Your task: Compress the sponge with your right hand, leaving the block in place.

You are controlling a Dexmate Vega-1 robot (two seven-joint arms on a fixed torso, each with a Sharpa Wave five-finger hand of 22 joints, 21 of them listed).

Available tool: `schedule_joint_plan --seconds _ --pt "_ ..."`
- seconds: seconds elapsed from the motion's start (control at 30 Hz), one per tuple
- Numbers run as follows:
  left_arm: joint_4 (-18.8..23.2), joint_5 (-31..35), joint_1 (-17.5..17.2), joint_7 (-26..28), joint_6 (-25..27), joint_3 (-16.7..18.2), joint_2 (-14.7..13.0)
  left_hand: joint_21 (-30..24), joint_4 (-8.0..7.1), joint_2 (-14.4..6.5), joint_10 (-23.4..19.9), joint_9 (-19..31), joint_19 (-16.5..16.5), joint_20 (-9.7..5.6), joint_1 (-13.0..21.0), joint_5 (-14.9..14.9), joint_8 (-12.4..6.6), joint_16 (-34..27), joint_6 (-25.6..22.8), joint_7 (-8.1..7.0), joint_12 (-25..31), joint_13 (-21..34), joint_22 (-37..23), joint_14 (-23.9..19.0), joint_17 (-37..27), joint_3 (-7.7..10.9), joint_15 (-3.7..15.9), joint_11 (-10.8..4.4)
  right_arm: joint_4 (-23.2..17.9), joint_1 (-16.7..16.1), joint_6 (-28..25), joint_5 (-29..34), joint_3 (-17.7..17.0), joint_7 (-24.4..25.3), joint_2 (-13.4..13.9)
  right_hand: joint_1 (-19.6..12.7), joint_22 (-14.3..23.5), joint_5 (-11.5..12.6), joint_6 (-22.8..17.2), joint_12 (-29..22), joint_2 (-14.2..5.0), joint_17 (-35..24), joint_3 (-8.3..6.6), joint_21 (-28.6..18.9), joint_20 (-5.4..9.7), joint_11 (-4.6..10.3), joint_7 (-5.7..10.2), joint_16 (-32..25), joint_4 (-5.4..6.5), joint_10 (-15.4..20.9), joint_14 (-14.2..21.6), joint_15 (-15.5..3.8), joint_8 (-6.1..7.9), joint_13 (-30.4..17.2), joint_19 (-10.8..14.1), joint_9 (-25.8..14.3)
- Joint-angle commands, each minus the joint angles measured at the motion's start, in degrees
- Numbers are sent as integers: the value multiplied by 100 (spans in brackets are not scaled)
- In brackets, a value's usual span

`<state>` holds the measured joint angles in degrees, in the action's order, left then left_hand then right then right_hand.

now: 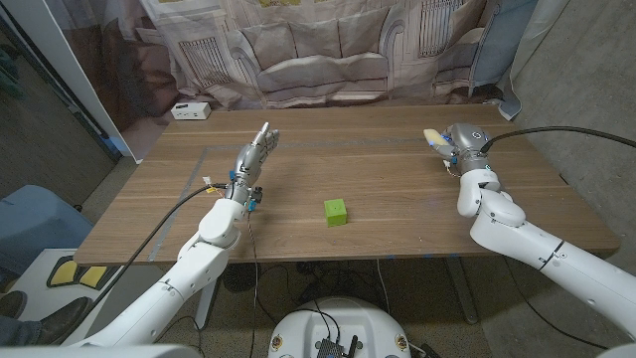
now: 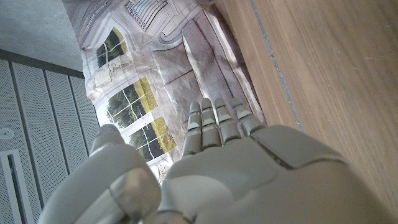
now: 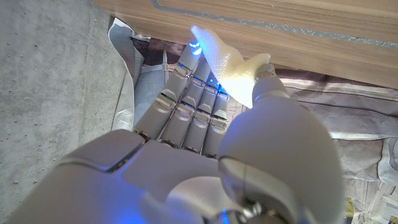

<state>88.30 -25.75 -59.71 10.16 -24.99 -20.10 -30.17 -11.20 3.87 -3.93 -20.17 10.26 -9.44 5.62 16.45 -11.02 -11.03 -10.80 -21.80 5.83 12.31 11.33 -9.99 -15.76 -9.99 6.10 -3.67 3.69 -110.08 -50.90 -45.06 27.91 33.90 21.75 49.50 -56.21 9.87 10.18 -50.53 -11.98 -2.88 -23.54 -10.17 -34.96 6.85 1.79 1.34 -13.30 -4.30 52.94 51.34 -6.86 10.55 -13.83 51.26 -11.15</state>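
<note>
Nearest on the table [image 1: 378, 189] sits the green block [image 1: 336, 211], alone on the wood near the front edge, between the two arms and well apart from both hands.

Further back on the left, the left hand [image 1: 252, 157] stands over the table with its fingers straight and close together, reaching away toward the far side; it grasps nothing. In the left wrist view the same hand [image 2: 236, 168] shows its fingers [image 2: 214, 121] extended side by side, with the wood beside them and a printed cloth beyond.

Further back on the right, the right hand [image 1: 459, 141] is near the table's far right corner and grasps the sponge [image 1: 434, 137], a pale yellow piece that sticks out of the hand toward the table's middle. In the right wrist view the right hand [image 3: 211, 162] has the sponge [image 3: 225, 67] pinched between its thumb [image 3: 268, 93] and its fingers [image 3: 186, 99], and the sponge looks squashed and bent.

Beyond, a small white box [image 1: 190, 110] lies at the far left corner, and the printed cloth [image 1: 328, 50] hangs behind the table.
</note>
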Motion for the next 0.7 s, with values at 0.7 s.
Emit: schedule_joint_plan --seconds 0.7 --pt "376 109 -254 173 52 135 -144 -16 40 -61 -93 18 -41 -35 -6 16 -7 -12 -96 40 0 8 -26 -96 -27 27 28 -9 644 684 -247 196 670 -702 -83 120 3 39 50 4 27 54 47 45 72 40 4 27 -34 -62 -74 -190 32 31 -37 -7"
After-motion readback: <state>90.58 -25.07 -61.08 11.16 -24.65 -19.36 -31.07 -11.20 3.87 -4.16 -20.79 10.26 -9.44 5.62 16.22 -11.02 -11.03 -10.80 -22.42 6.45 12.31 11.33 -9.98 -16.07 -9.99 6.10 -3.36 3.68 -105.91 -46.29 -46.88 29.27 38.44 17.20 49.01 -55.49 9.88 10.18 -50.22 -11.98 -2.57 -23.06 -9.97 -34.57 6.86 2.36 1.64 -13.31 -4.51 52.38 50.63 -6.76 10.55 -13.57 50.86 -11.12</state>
